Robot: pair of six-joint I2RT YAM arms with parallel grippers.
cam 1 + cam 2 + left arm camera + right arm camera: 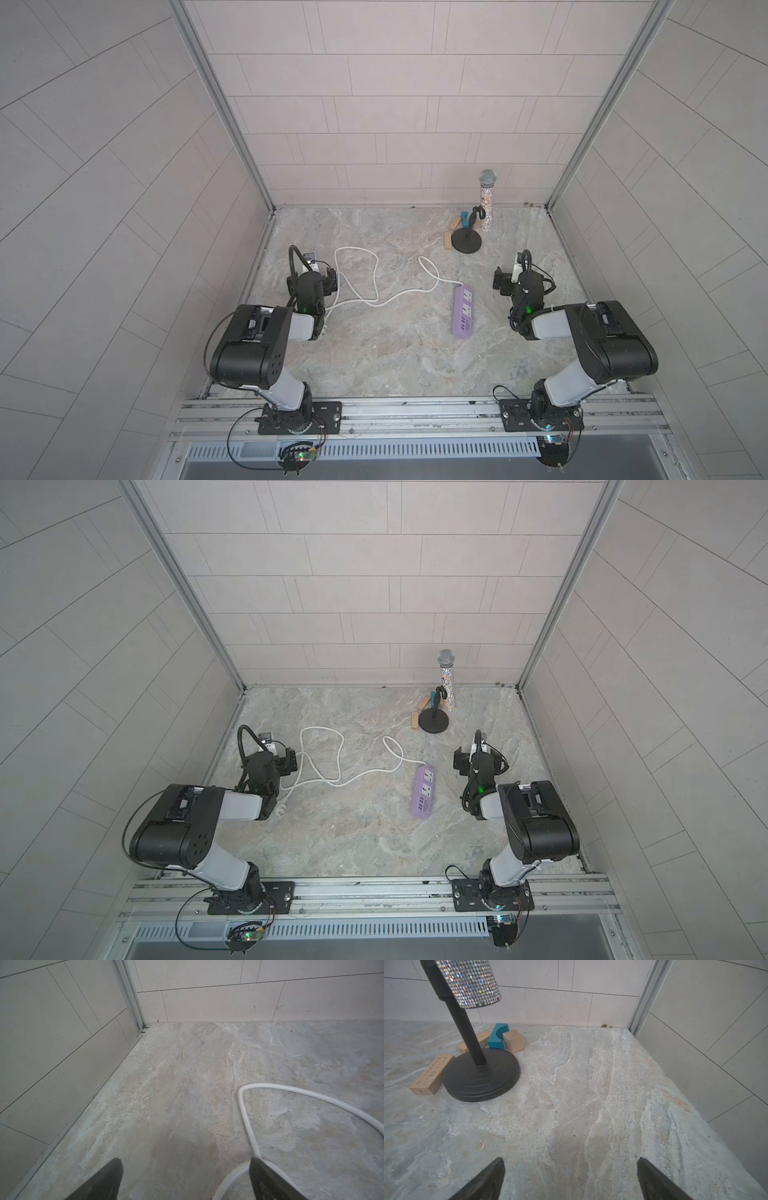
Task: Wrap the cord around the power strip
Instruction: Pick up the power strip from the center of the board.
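The lavender power strip (pixel 463 309) (pixel 423 791) lies flat on the stone floor right of centre, socket faces up. Its white cord (pixel 351 248) (pixel 318 728) leaves the far end and snakes leftward in loose loops over the floor. The white plug (pixel 282 808) shows beside the left arm's forearm. My left gripper (pixel 330 281) (pixel 185 1160) hangs open above the left loops. In the left wrist view the cord (pixel 246 1118) runs under one fingertip (pixel 257 1169), with nothing between the jaws. My right gripper (pixel 500 284) (pixel 571 1160) is open over bare floor, right of the strip.
A glittery microphone (pixel 486 199) stands on a black round-based stand (pixel 465 241) (pixel 481 1076) at the back right. Wooden blocks (pixel 431 1077) and a teal block (pixel 497 1035) lie around the base. Tiled walls close in the left, back and right sides.
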